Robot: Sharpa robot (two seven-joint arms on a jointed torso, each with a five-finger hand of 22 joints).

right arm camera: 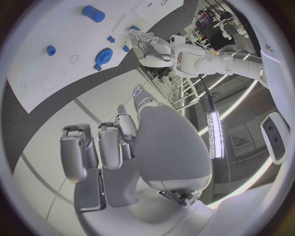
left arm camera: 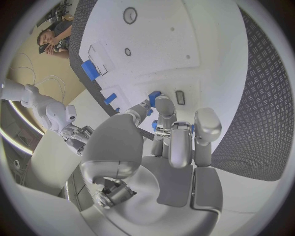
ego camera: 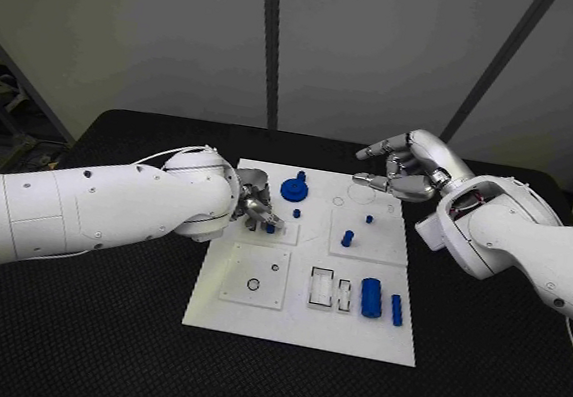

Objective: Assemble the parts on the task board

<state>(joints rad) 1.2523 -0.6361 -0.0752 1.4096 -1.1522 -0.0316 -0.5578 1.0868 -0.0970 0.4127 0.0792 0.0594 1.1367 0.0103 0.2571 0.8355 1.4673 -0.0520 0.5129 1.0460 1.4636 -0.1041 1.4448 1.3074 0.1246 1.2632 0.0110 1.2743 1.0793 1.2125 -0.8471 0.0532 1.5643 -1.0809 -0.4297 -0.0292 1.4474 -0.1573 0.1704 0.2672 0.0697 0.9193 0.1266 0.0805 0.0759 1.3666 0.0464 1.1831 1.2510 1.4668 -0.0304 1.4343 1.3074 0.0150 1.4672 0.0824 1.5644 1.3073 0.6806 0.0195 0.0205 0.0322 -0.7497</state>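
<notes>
Left robot hand (ego camera: 259, 209) sat low over the far-left part of the white task board (ego camera: 300, 327), fingers pinching a small blue part (ego camera: 271, 226) just beside the blue gear (ego camera: 294, 193). Right robot hand (ego camera: 399, 171) hovered above the board's far edge, fingers loosely curled, grasping nothing. A blue cylinder (ego camera: 373, 298) and thin blue pin (ego camera: 397, 310) lay near the board's right edge, a small blue peg (ego camera: 348, 237) stood mid-board on the white surface (ego camera: 92, 331).

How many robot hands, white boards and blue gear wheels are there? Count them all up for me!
Robot hands: 2, the left robot hand and the right robot hand
White board: 1
Blue gear wheel: 1
Total: 4
</notes>
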